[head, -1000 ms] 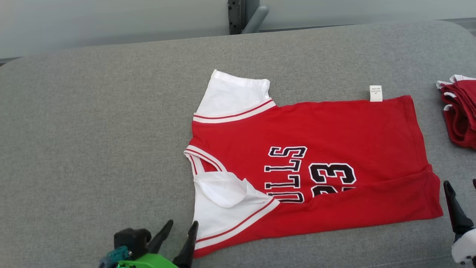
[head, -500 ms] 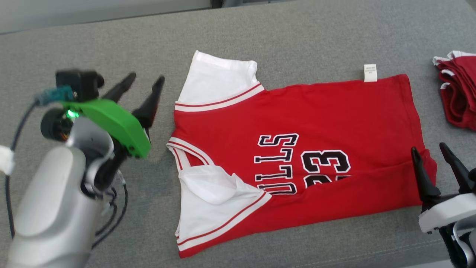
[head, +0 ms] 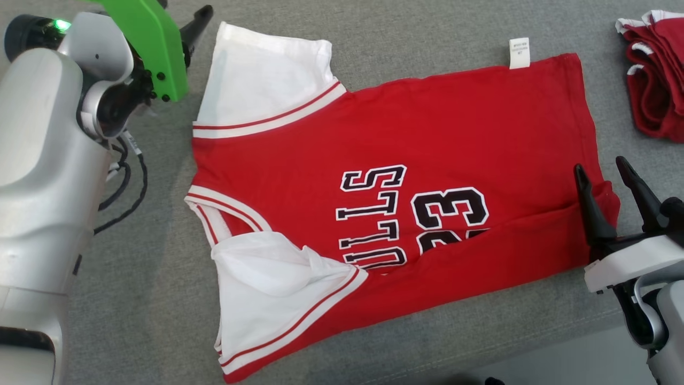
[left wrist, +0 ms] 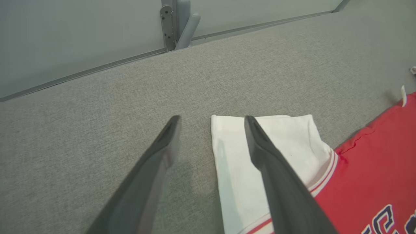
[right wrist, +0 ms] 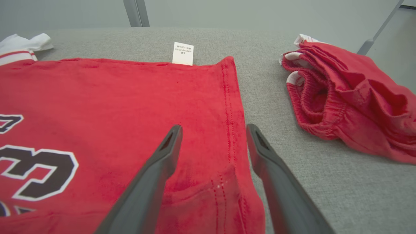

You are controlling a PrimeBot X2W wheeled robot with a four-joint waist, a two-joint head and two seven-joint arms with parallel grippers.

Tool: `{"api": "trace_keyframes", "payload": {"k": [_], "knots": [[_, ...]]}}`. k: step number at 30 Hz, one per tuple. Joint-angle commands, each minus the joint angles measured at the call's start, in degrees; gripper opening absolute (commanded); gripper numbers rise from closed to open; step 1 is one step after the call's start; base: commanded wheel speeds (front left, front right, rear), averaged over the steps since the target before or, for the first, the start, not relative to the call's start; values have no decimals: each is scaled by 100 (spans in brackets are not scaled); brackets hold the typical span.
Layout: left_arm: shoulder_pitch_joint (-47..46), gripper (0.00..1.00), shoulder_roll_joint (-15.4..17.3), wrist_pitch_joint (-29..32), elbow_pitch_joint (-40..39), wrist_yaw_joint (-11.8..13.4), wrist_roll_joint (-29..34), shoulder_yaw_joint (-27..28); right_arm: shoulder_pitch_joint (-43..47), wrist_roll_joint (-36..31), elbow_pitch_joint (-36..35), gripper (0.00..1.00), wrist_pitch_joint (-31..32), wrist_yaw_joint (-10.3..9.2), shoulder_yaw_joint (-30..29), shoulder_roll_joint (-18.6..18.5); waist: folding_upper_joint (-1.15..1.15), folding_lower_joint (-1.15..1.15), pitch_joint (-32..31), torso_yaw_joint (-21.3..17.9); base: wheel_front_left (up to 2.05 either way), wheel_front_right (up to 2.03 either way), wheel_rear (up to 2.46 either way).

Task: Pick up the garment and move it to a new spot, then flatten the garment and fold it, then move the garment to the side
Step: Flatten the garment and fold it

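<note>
The garment (head: 427, 128) is a red jersey with white sleeves and black lettering, lying flat on the grey padded surface (head: 374, 27). Its near long edge is folded over the lettering, and the near sleeve (head: 267, 278) is crumpled. My left gripper (left wrist: 212, 120) is open above the outer edge of the far white sleeve (left wrist: 292, 139); one finger (head: 196, 24) shows past the green mount. At the hem's near corner, my right gripper (head: 600, 167) is open with the red hem (right wrist: 227, 107) between and below its fingers. Neither gripper holds any cloth.
A bundle of red shorts (head: 654, 80) lies to the right of the jersey, a short gap from the hem (right wrist: 344, 104). The surface's front edge (head: 534, 347) runs close below the jersey. A wall with a metal bracket (left wrist: 172, 22) borders the far side.
The head camera has tipped down and closer. My left arm has risen from the near left up to the far sleeve. My right gripper has come in to the hem corner.
</note>
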Motion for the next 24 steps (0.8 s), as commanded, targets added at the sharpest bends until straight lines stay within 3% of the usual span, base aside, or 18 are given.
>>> {"api": "trace_keyframes", "payload": {"k": [1, 17, 18, 19, 20, 21, 24], "knots": [[-137, 100, 51, 18, 136, -24, 64, -68, -94, -8, 14, 100, -24, -9, 12, 37, 0, 0, 287, -287, 0, 0, 0], [-828, 100, 328, 164, 1295, -22, 10, -1116, -311, 15, 94, 100, -24, -9, 85, 188, 0, 0, 431, -658, 0, 0, 0], [-845, 85, 339, 162, 1336, -22, 16, -1175, -318, 14, 95, 100, -24, -9, 93, 194, 0, 0, 429, -673, 0, 0, 0], [-853, 47, 347, 164, 1373, -22, 5, -1227, -328, 15, 99, 100, -24, -9, 97, 194, 0, 0, 428, -688, 0, 0, 0], [-858, 31, 358, 169, 1408, -22, -20, -1274, -343, 18, 106, 100, -24, -9, 105, 194, 0, 0, 427, -703, 0, 0, 0], [-868, 4, 375, 132, 1423, -22, -36, -1330, -364, 21, 108, 100, -24, -9, 114, 193, 0, 0, 426, -718, 0, 0, 0], [-873, 0, 432, 33, 1379, -21, -105, -1499, -463, 35, 118, 100, -25, -9, 160, 166, 0, 0, 417, -743, 0, 0, 0]]}}
